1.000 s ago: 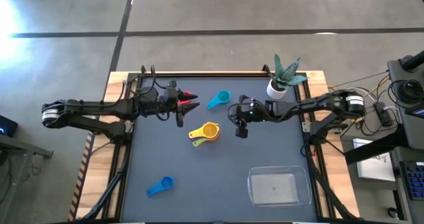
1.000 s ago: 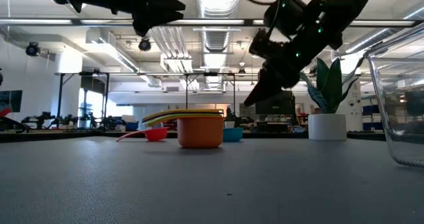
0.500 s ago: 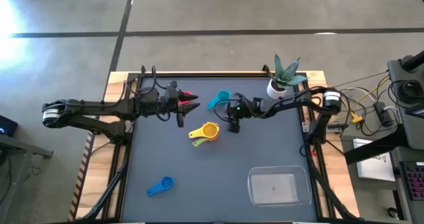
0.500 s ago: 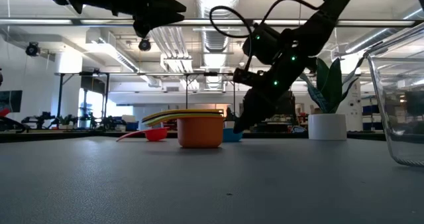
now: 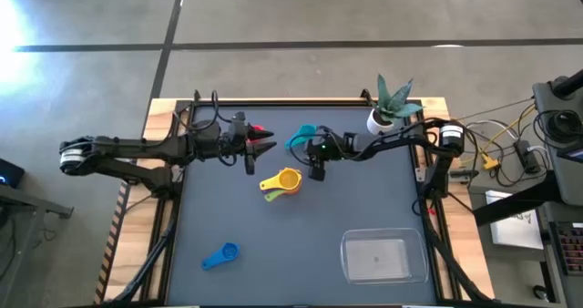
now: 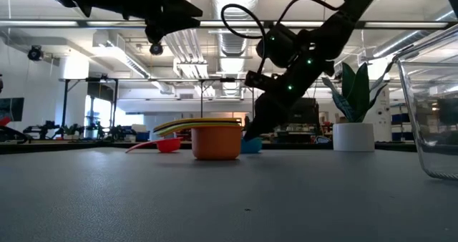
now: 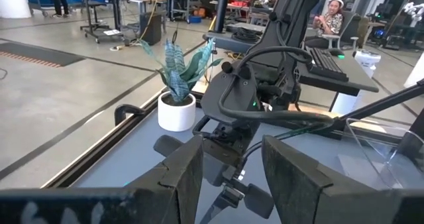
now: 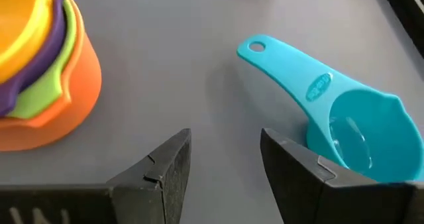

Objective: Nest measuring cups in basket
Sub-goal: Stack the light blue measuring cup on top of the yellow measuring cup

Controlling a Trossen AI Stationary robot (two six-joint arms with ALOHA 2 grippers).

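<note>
From above, the dark table (image 5: 273,226) carries a white plant pot (image 5: 380,122) far right, a clear rectangular plastic basket (image 5: 383,257) near right, a blue scoop (image 5: 220,255) near left. Centre: stacked orange, green, purple, yellow cups (image 5: 283,181). Right wrist view: right gripper (image 8: 222,161) apart, empty, over the light blue plastic scoop (image 8: 344,128). Left gripper (image 7: 230,171) apart, empty.

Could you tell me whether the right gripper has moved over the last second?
Yes. In the high view the right gripper has travelled away from the white plant pot toward the light blue cup, fingers open beside it.
</note>
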